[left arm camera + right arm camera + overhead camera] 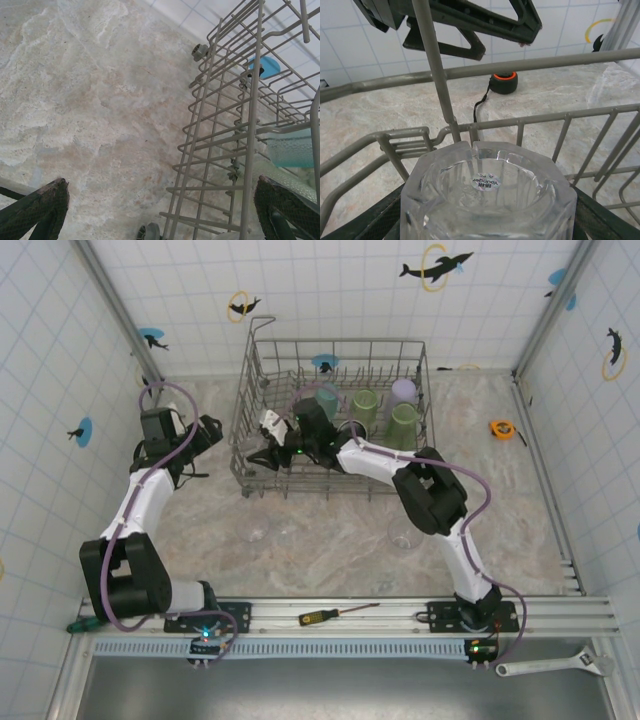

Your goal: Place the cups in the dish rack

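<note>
The grey wire dish rack (255, 370) stands at the back middle of the table. Inside it stand a teal cup (326, 400), two pale green cups (364, 405) (404, 426) and a lavender one (403, 391). My right gripper (272, 445) reaches into the rack's left end, shut on a clear faceted glass (487, 195) whose stickered base faces the wrist camera. My left gripper (207, 435) hovers open just left of the rack, well above the table. In the left wrist view its fingers (40, 210) straddle the rack's side wall (220, 150), with the teal cup (292, 147) behind the wires.
Two clear glasses (257, 530) (286, 528) (403, 535) lie on the table in front of the rack. An orange tape measure (503, 428) sits at the right, another (504, 82) beyond the rack's left end. A screwdriver (335, 615) and a wrench (555, 667) lie near the arm bases.
</note>
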Controlling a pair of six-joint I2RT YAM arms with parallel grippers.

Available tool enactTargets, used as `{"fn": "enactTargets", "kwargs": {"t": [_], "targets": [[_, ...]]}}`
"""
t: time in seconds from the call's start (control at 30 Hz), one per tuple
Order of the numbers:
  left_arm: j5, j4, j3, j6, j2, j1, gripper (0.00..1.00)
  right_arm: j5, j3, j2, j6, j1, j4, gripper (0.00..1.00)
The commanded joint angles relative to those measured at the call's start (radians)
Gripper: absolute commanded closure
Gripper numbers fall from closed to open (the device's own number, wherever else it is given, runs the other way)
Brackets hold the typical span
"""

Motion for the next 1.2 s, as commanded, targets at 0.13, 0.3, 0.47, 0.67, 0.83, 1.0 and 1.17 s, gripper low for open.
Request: {"fn": "enactTargets", "kwargs": {"t": [0.13,0.3,0.47,0.67,0.83,1.0,1.17], "targets": [[0.026,0.016,-0.014,-0.018,0.012,0.009,0.03,-0.024,0.033,0.042,0.097,0.019,0.216,0.6],[0.034,0.016,-0.014,-0.018,0.011,0.008,0.03,-0.012,0.027,0.069,0.146,0.02,0.277,0.58],[0.042,0.02,-0.014,-0.021,0.008,0.008,0.03,-0.012,0.026,0.093,0.184,0.023,0.292,0.48],[0.049,0.022,-0.016,-0.022,0.007,0.008,0.03,0.009,0.001,0.082,0.182,0.025,0.281,0.34],[0.054,0.025,-0.016,-0.023,0.003,0.008,0.03,0.017,-0.004,0.067,0.162,0.028,0.232,0.24],[0.054,0.029,-0.018,-0.024,-0.004,0.008,0.03,0.035,-0.008,0.058,0.123,0.031,0.164,0.19],[0.052,0.032,-0.022,-0.023,-0.011,0.008,0.03,0.062,-0.029,0.012,0.092,0.033,0.122,0.18]]}}
